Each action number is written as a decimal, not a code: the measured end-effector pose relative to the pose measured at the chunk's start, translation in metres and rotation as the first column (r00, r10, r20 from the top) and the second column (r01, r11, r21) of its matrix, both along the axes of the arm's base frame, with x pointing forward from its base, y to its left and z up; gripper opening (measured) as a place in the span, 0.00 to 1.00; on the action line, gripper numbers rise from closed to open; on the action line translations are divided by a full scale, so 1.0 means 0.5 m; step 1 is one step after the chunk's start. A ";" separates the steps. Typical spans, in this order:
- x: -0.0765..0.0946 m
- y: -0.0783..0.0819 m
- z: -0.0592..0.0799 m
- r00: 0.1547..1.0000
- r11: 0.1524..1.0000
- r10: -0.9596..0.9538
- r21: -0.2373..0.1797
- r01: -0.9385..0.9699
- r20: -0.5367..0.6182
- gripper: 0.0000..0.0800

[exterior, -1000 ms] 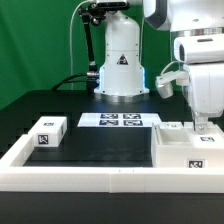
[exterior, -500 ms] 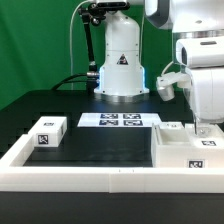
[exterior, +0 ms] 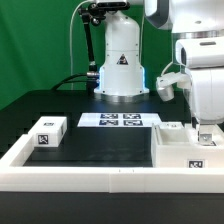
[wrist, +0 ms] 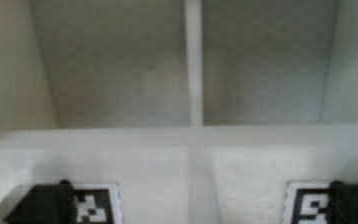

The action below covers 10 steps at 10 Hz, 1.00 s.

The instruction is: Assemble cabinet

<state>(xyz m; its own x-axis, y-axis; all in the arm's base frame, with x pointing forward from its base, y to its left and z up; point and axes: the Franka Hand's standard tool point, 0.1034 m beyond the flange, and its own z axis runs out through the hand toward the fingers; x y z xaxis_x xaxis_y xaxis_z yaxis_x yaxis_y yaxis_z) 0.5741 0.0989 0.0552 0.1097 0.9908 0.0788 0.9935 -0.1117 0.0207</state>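
1. Claw hangs low, right over the far edge of the cabinet body. Can't tell if it touches.
2. Claw state: open. The fingers are small in the exterior view but wide apart in the wrist view.
3. Wrist view: white cabinet body close below the claw, two tags at the frame edge.
4. Small tagged block sits well apart from the claw, toward the exterior view's left.
5. Marker board lies between that block and the claw, slightly farther back.

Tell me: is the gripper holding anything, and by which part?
It is holding nothing. The gripper sits low over the cabinet body, and the wrist view shows its fingertips wide apart.
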 end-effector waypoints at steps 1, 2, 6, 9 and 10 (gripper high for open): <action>0.000 0.000 0.000 1.000 1.000 0.000 0.000 0.000 0.000 0.99; 0.000 0.000 0.000 1.000 1.000 0.000 0.000 0.000 0.000 0.99; 0.000 0.000 0.000 1.000 1.000 0.000 0.000 0.000 0.000 1.00; 0.000 0.000 0.002 1.000 1.000 -0.001 -0.001 0.001 0.001 1.00; -0.002 -0.001 0.022 1.000 1.000 -0.009 -0.005 0.009 0.009 1.00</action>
